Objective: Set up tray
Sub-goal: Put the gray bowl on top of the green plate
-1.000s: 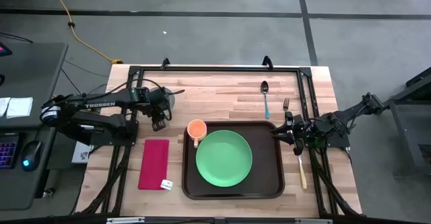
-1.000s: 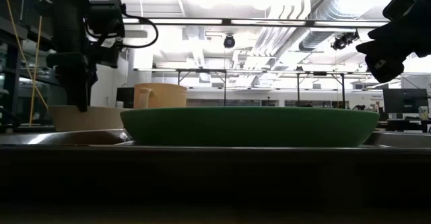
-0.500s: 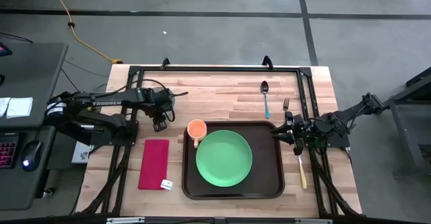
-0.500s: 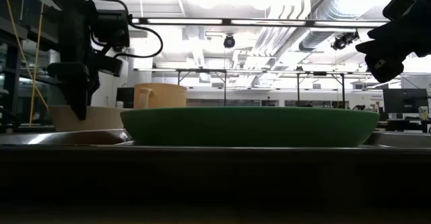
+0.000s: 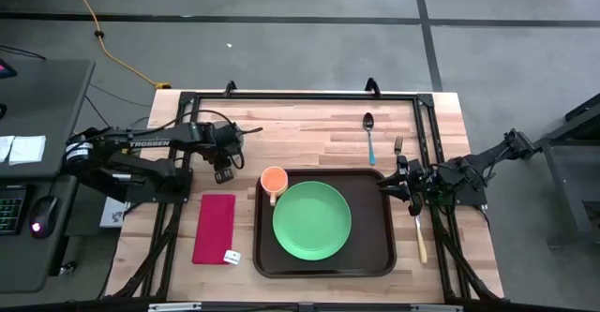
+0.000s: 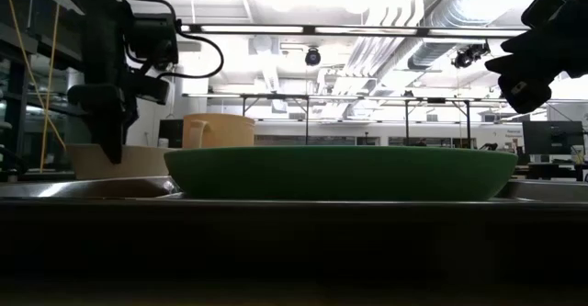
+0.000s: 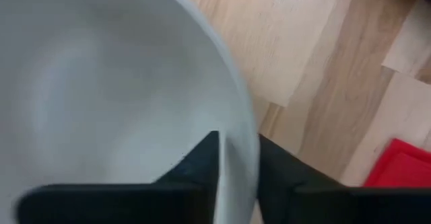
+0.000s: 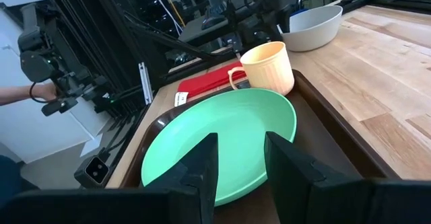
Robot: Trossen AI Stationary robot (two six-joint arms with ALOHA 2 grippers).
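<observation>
The dark brown tray (image 5: pixel 375 256) lies at the table's middle and near side. On it rest a round green plate (image 5: pixel 312 220) and an orange cup (image 5: pixel 273 179). A pale grey bowl (image 8: pixel 313 25) stands on the wood left of the tray's far corner. My left gripper (image 5: pixel 225 173) points down over the bowl's near rim, closing on it. My right gripper (image 5: pixel 398 183) hovers open at the tray's right edge, pointing level toward the plate (image 8: pixel 222 143), with nothing between its fingers (image 8: pixel 202 163). My left gripper has the bowl's rim (image 7: pixel 239 126) between its two fingers, one finger inside the bowl (image 7: pixel 202 160) and one outside. The fingers come from above, pointing down. The bowl stands upright on the table.
A folded red napkin (image 5: pixel 214 228) lies left of the tray. A spoon (image 5: pixel 369 136) and a fork (image 5: pixel 397 145) lie on the wood beyond the tray's far right corner, and a knife (image 5: pixel 420 237) lies to its right. A black frame edges the table.
</observation>
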